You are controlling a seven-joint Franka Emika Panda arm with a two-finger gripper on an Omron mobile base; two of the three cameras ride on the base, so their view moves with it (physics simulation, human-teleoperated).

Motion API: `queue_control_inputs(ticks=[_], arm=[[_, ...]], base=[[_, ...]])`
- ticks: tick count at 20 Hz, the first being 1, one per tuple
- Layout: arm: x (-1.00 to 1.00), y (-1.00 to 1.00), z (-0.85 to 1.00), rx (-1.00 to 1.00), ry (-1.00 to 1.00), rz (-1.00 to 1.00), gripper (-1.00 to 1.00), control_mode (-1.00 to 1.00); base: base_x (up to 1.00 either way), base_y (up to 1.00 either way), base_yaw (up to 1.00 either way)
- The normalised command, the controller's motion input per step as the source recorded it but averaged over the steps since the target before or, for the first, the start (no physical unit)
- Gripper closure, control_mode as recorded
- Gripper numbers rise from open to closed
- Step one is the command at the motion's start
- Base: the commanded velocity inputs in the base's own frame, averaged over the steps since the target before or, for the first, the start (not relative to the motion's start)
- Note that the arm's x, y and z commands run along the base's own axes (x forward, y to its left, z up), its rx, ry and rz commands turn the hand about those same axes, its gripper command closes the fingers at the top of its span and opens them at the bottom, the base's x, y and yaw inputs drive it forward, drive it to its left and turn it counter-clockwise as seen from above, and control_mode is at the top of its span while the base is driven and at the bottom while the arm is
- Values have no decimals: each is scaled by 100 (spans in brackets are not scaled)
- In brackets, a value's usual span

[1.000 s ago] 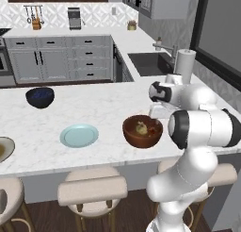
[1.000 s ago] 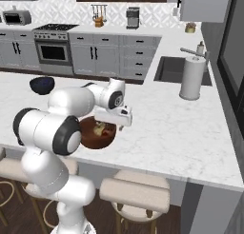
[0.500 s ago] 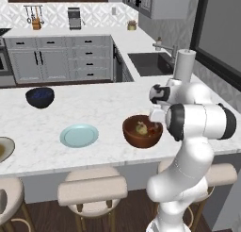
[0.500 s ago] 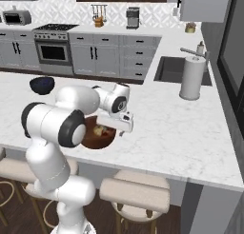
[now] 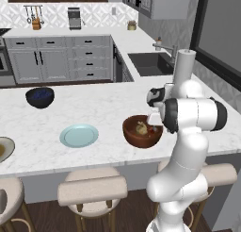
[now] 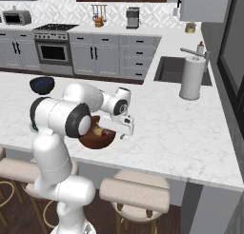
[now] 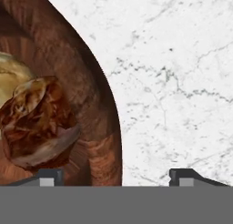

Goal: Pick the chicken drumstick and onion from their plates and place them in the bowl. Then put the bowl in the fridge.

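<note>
Both foods, drumstick (image 7: pixel 38 127) and onion (image 7: pixel 9 75), lie in the bowl (image 5: pixel 141 132) on the counter (image 5: pixel 99 108). Claw (image 7: pixel 116 175) straddles its rim, spread and empty. Next: pinch the rim for the fridge trip.

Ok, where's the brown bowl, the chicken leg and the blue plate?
wooden bowl (image 5: pixel 136 137): left base view, on its outer front wall.
chicken drumstick (image 7: pixel 38 123): hand view, on its reddish meat inside the bowl.
light blue plate (image 5: pixel 79 135): left base view, on its flat middle.
</note>
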Motion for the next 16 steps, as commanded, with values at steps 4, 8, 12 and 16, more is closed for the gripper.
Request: queue_control_inputs(ticks=[4,8,12,16], arm=[[2,1,-24,0,0,0,100,-100],[0,15,-19,0,0,0,100,-100],[-5,35,-10,0,-2,0,100,-100],[-42,-4,33,6,0,-14,100,-100]], base=[[0,0,0],[0,0,0],[0,0,0],[0,0,0]])
